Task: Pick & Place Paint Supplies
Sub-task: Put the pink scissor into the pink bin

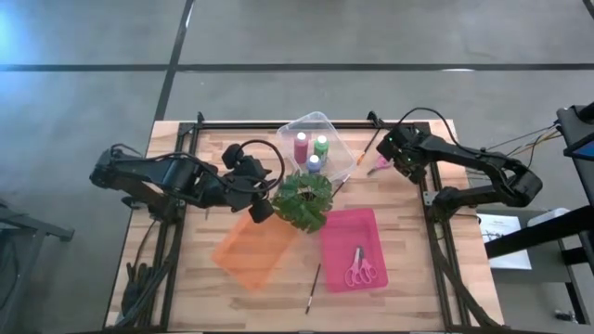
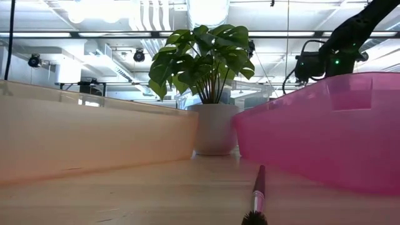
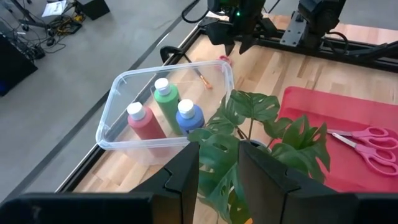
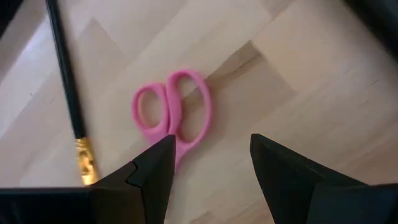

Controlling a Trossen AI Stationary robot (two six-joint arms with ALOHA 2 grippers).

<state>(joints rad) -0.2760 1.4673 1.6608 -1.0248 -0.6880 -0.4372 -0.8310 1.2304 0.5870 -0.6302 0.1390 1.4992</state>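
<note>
Three paint bottles, maroon (image 3: 144, 122), green (image 3: 166, 99) and blue (image 3: 188, 116), stand upright in the clear tray (image 1: 311, 139). Small pink-handled scissors (image 4: 172, 113) lie flat on the wood right of that tray, beside a dark-handled brush (image 4: 65, 81). My right gripper (image 4: 211, 180) hangs open just above them, pointing down; one finger hides the blades. A second pair of scissors (image 1: 360, 269) lies in the pink tray (image 1: 355, 243). Another brush (image 1: 313, 288) lies near the front edge. My left gripper (image 3: 219, 180) is open above the plant.
The potted leafy plant (image 1: 303, 199) stands mid-table between the trays. An orange tray (image 1: 255, 250) lies at the front left. Black frame rails (image 1: 436, 204) run along the table's left and right sides. Bare wood lies along the front edge around the loose brush.
</note>
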